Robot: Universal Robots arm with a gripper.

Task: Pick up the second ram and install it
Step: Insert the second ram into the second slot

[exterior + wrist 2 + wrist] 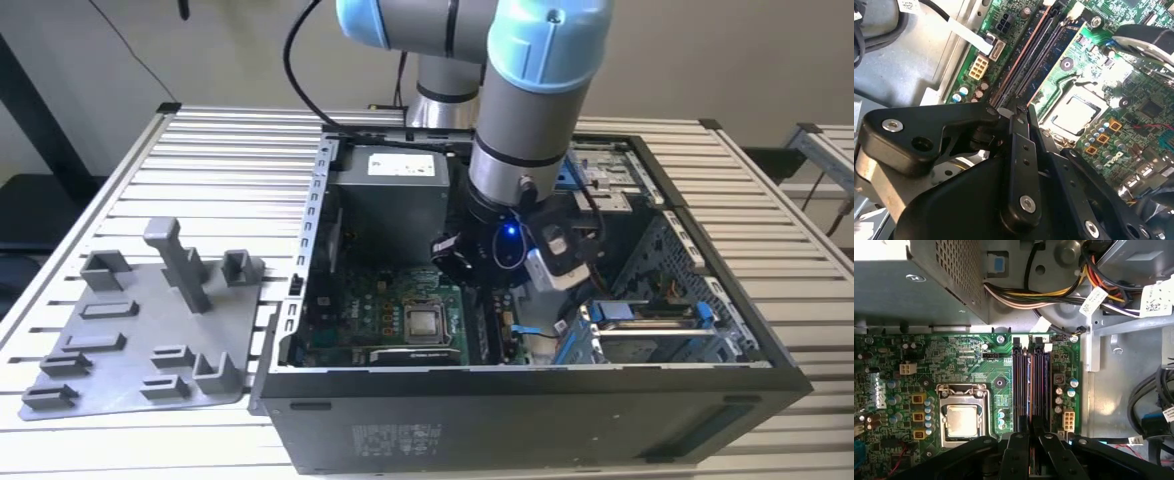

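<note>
Exterior view: open PC case (310, 215) lies on a slatted metal table (120, 180). Inside: green board (350, 300) w/ square processor (427, 322), grey power supply box (387, 185) at the far end, blue-trimmed drive bay (654, 320) toward the exterior view's right. Arm reaches down into the case; gripper (487, 265) sits above the board. Grey parts tray (147, 330) w/ upright holders lies beside the case, at the exterior view's left.

First wrist view: gripper (1030, 432) hangs over the near end of the long slots (1031, 382), fingers (1016, 460) close together on a thin dark strip, apparently the second ram (1030, 390), standing edge-on between slot rows. Cable bundle (1024, 295) runs past the power supply.

Second wrist view: fingers (1020, 165) nearly closed; slots (1029, 55) directly ahead, processor (1074, 112) just beside.
</note>
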